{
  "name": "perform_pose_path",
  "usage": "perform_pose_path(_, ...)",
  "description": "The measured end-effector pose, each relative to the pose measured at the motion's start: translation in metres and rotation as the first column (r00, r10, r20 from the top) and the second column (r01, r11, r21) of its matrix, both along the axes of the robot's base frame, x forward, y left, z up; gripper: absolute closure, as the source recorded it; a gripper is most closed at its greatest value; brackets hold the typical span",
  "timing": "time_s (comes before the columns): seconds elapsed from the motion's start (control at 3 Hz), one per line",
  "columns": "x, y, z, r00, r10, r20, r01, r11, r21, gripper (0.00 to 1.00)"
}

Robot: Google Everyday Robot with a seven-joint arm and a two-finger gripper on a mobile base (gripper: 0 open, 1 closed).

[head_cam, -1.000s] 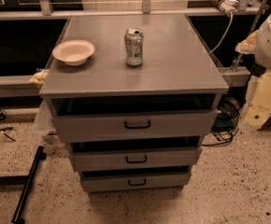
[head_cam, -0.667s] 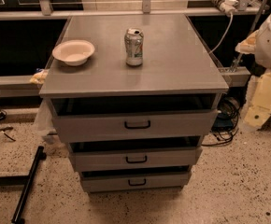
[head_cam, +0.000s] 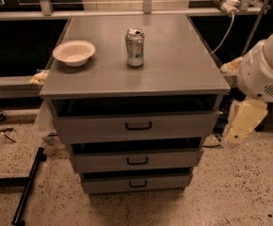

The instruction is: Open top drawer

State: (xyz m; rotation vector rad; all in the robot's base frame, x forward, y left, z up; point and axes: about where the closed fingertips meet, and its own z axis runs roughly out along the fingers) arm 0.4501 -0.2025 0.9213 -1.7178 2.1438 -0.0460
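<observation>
Gripper: cream-coloured, hangs at ~4 o'clock of frame, below the white arm joint, off the R side of the cabinet and well apart from any drawer front. Spread or pressed together: cannot tell. Holds nothing that I can see.

Camera view (only view), looking down at cabinet front:
- Top drawer sits just below centre, ~6 o'clock from the can. Widest and tallest front of the 3. Black loop handle at centre of front. A dark gap runs above the front; can't tell if it is cracked open or just recessed. Judgement: pull not begun, approach yet to do.
- Middle drawer and bottom drawer stacked under it toward 6 o'clock, same kind of handle, narrower fronts.
- Cabinet top: soda can upright near centre, white bowl at ~9 o'clock of can, apart from it.
- Floor at ~8 o'clock: black pole, clear of the drawers.

Risks (est.):
1. Handle is small and shallow, so a slightly low or high approach w/ the gripper misses the loop, or lands on the middle drawer's handle just below.
2. Gripper starts at the cabinet's side, so the swing round to the front could clip the R corner of the cabinet top.
3. Off-axis pull (arm is to the R) may rack the drawer and bind it.
4. A jerky pull or a bump shakes the cabinet; the can is tall and upright, likely first to tip. Bowl less so.
</observation>
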Motion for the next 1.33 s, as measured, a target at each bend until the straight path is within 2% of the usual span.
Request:
perform_pose_path(0.67,0.033,0.032,-0.084,0.9952,0.071,0.067,-0.077,0.993,0.09,0.0)
perform_pose_path(1.33,0.073,0.055,-0.168,0.9914,0.111,0.07,-0.118,0.987,0.108,0.0)
